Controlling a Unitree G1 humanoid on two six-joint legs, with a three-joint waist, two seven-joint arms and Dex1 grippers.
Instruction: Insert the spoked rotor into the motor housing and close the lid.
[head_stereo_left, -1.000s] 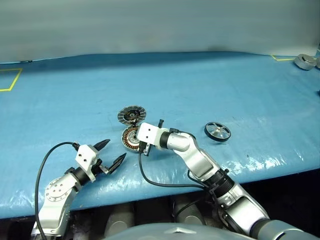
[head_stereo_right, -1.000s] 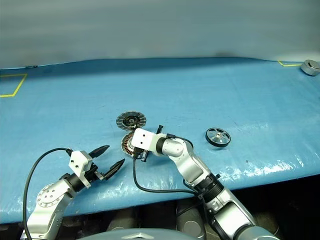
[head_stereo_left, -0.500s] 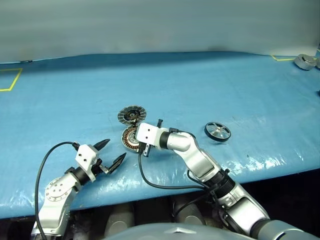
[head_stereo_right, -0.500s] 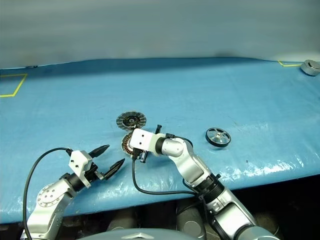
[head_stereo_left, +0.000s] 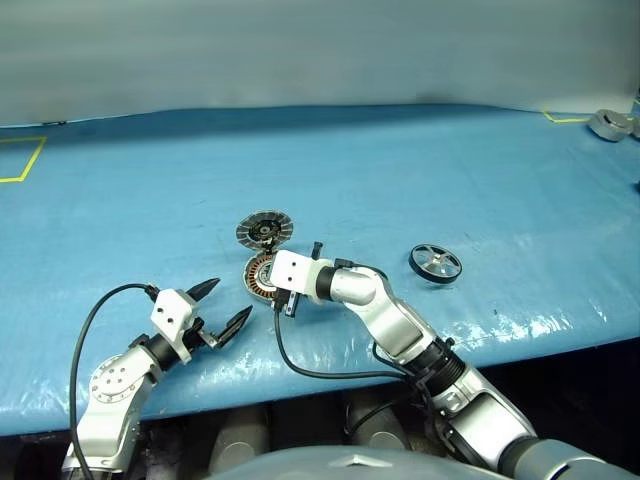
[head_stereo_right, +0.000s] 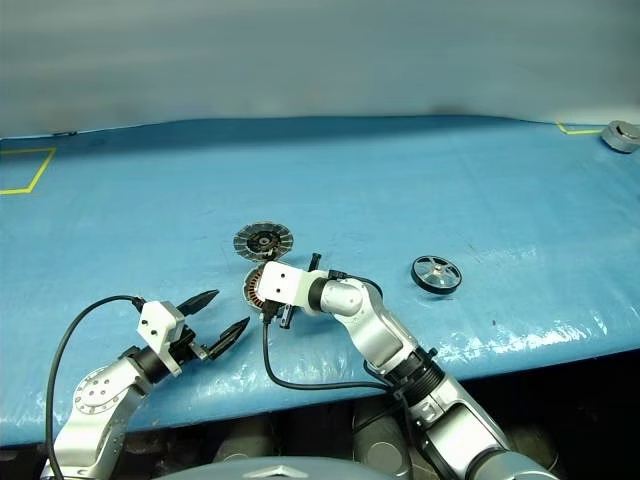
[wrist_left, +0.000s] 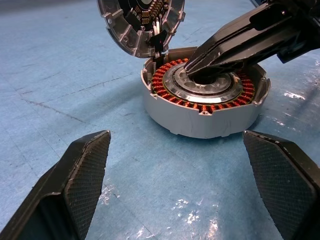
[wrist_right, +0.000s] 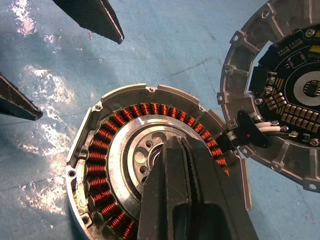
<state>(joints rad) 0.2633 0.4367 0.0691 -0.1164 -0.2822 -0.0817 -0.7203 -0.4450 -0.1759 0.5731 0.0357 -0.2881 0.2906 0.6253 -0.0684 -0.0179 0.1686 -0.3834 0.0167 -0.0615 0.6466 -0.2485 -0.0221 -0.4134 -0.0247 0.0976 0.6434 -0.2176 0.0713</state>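
The motor housing, a round metal cup with copper windings, sits on the blue mat with its lid swung open and standing behind it on the hinge. My right gripper is shut, and its tips rest on the housing's silver centre. A short way in front of the housing, my left gripper hovers open with nothing between its fingers. The spoked rotor, black-rimmed with silver spokes, lies flat on the mat to the right of the housing, apart from both grippers.
The blue mat covers the table, whose front edge runs just before my arms. A grey round part sits by yellow tape at the far right. A yellow tape corner marks the far left.
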